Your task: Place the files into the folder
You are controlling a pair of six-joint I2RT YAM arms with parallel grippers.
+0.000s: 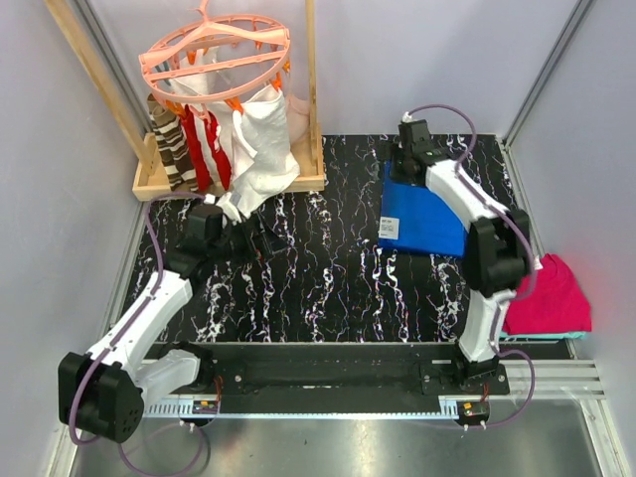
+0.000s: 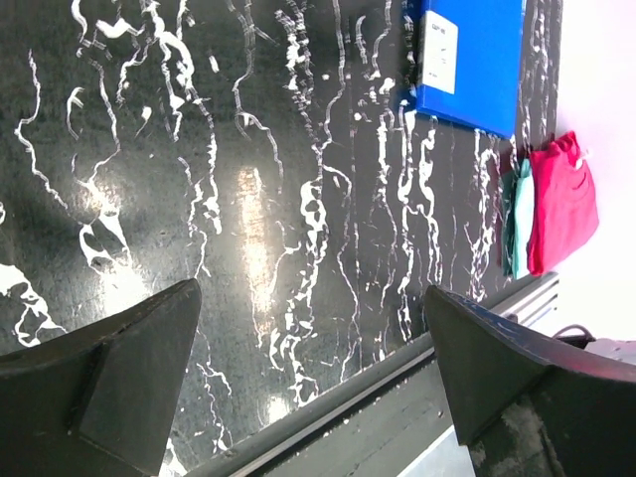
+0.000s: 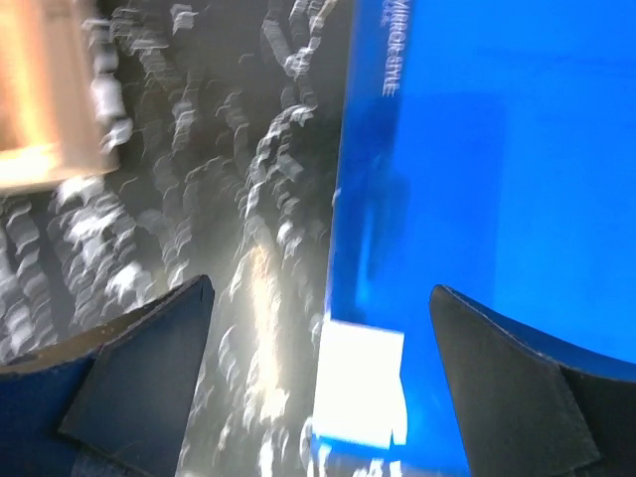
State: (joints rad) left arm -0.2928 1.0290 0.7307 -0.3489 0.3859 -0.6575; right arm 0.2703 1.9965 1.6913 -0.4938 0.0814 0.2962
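Note:
The blue folder [image 1: 425, 221] lies flat at the back right of the black marbled table, its white label [image 1: 389, 230] at the near left corner. My right gripper [image 1: 403, 164] is open and empty, hovering over the folder's far left edge. In the blurred right wrist view the folder [image 3: 497, 179] and its label [image 3: 363, 383] fill the right half between my open fingers [image 3: 320, 288]. My left gripper [image 1: 250, 231] is open and empty, well above the table, left of the middle. The folder also shows in the left wrist view [image 2: 477, 60]. No printed paper sheets are in view.
A wooden rack [image 1: 159, 184] with a pink round hanger [image 1: 214, 55] holding white cloth and striped socks stands at the back left. A folded magenta cloth [image 1: 552, 293] lies off the table's right edge, also seen in the left wrist view [image 2: 561, 199]. A metal rail [image 1: 328, 363] runs along the front.

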